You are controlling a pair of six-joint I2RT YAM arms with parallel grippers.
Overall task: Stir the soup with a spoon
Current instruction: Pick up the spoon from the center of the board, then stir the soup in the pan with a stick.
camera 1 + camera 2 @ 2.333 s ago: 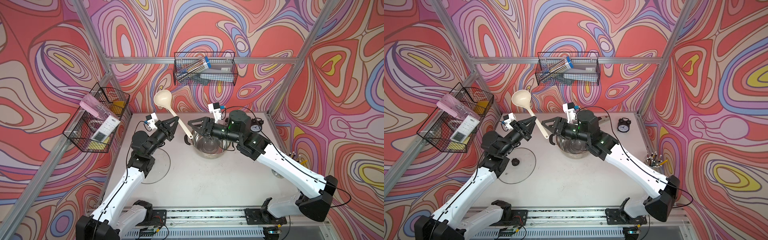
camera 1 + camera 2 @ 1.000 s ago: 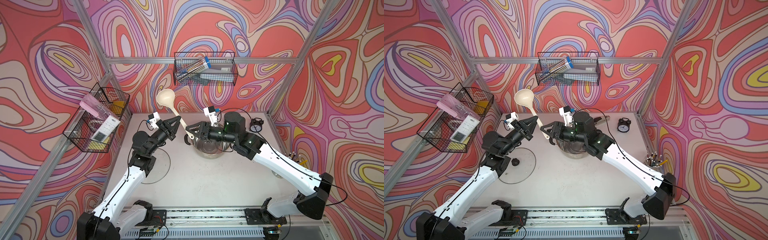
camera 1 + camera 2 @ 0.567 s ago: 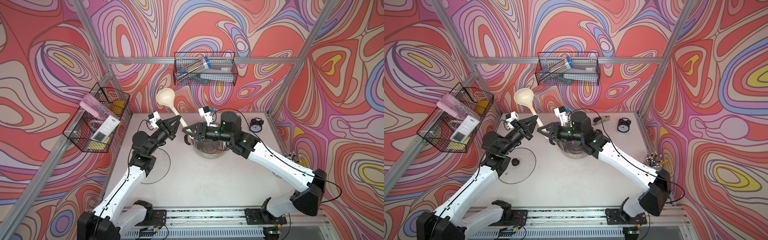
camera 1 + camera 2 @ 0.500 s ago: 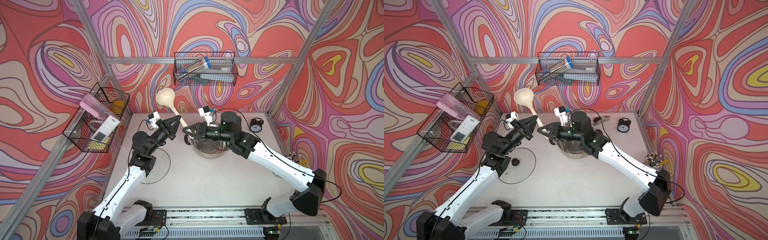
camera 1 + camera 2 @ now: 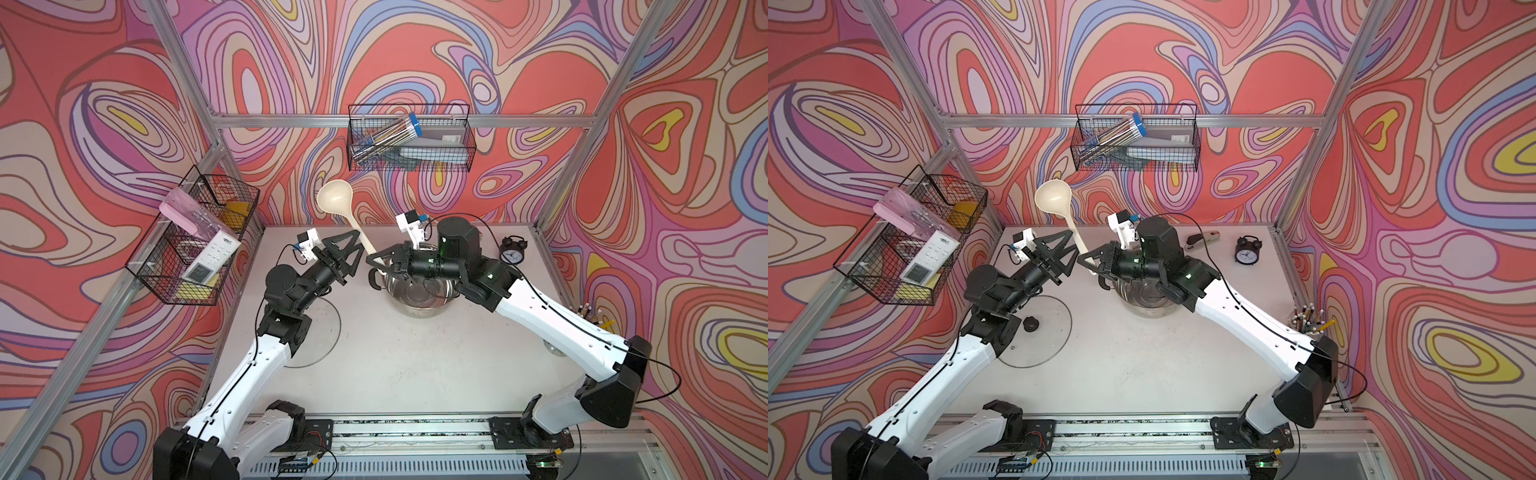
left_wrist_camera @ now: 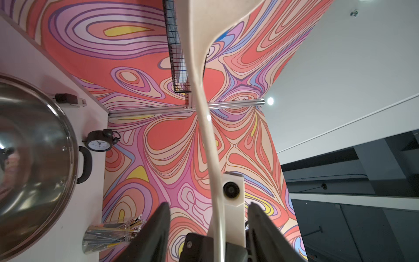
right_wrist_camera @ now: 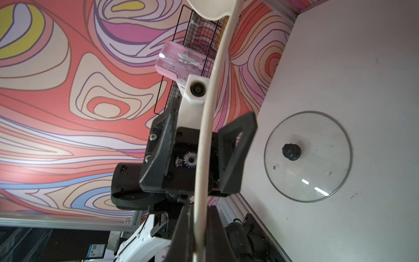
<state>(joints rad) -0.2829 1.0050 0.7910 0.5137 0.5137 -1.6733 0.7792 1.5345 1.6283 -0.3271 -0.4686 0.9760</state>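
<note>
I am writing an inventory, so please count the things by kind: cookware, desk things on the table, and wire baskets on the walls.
Cookware: 3 (pot, lid, ladle)
Desk things: 3 (clock, stapler, pencil cup)
Wire baskets: 2 (left basket, back basket)
Total: 8

The cream ladle (image 6: 205, 127) runs between the spread dark fingers (image 6: 156, 229) of the left gripper (image 6: 208, 205), neither finger touching its handle; a white camera housing (image 6: 233, 192) sits just beside the handle. Right of the steel pot (image 6: 40, 136), with its black side handle (image 6: 85, 164), stand an alarm clock (image 6: 99, 141), farther back, and a cup of pencils (image 6: 108, 236), nearer.
</note>
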